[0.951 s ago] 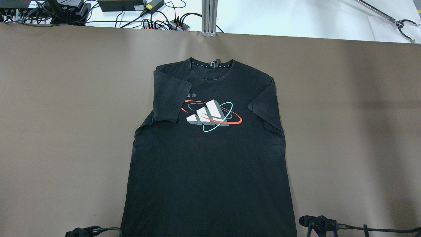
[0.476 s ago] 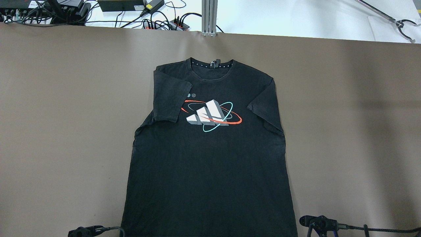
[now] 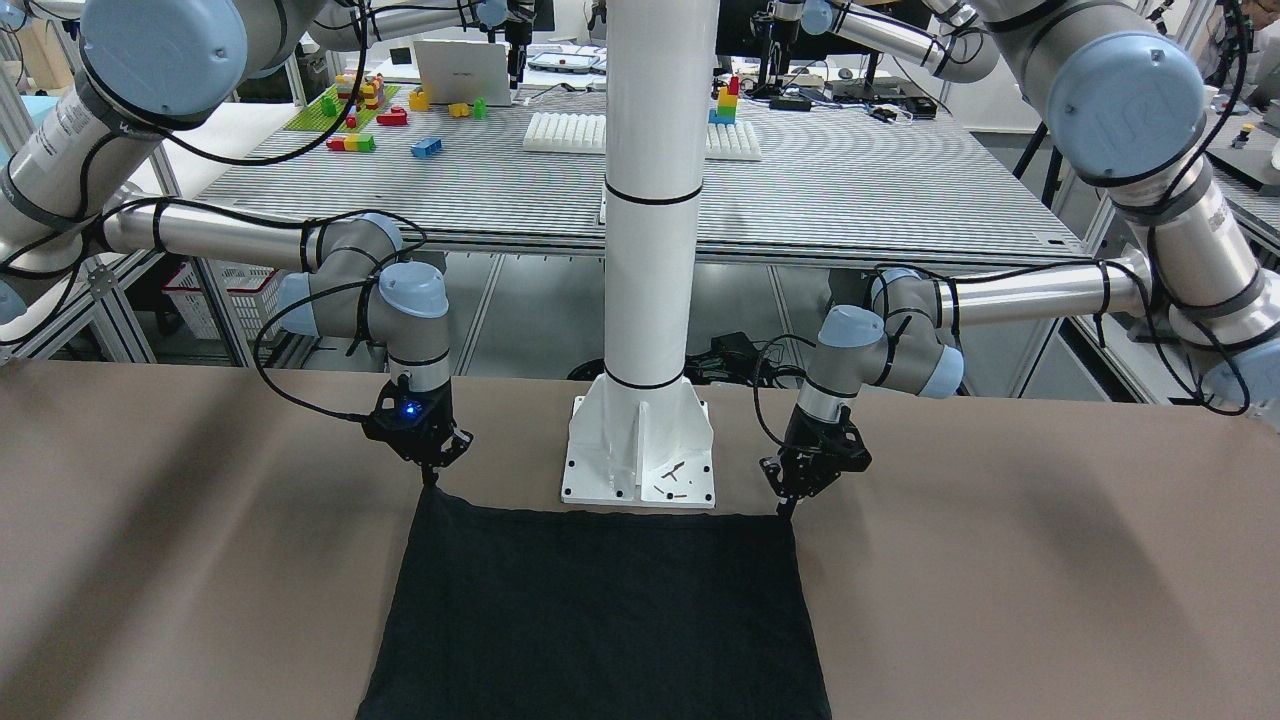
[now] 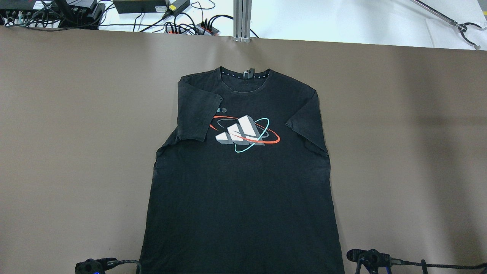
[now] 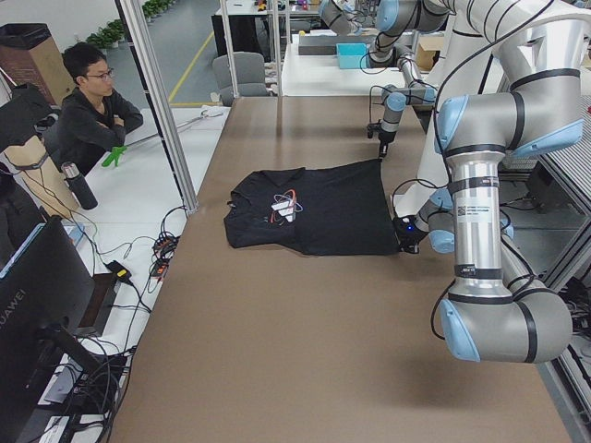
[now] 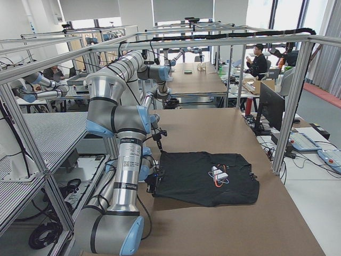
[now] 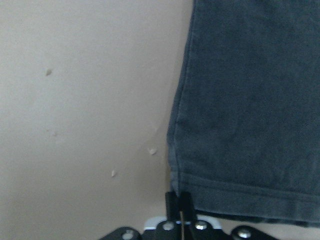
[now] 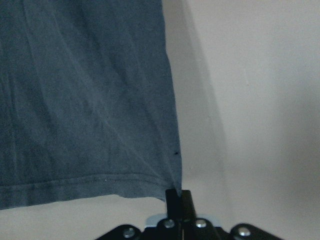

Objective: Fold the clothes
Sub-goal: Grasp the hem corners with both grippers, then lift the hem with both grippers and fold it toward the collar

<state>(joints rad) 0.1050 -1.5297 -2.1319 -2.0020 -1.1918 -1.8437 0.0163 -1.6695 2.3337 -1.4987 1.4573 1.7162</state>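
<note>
Two views are cropping the garment. The overhead view is cutting off the hem of the T-shirt [image 4: 243,182] at its bottom edge, and the front-facing view is losing the collar end. The collar label [image 4: 249,73] is showing too small to read. The sleeve [image 4: 198,114] on the overhead view's left is lying folded inward, covering one end of the chest print [image 4: 245,133].

T-shirt: black, short-sleeved, round collar. The print is white blocks ringed in red and cyan. It is lying flat, print up, mid-table [image 4: 57,133]. The collar is pointing away from the robot, and the hem is sitting just beside the base plate [image 3: 640,460] of the white post [image 3: 650,250].

Count: one T-shirt, two sleeves, two grippers, one post.

Left gripper [image 3: 785,505]: fingers are pressing together on one hem corner. Right gripper [image 3: 432,478]: likewise at the other corner, where the fabric is peaking up slightly.
</note>
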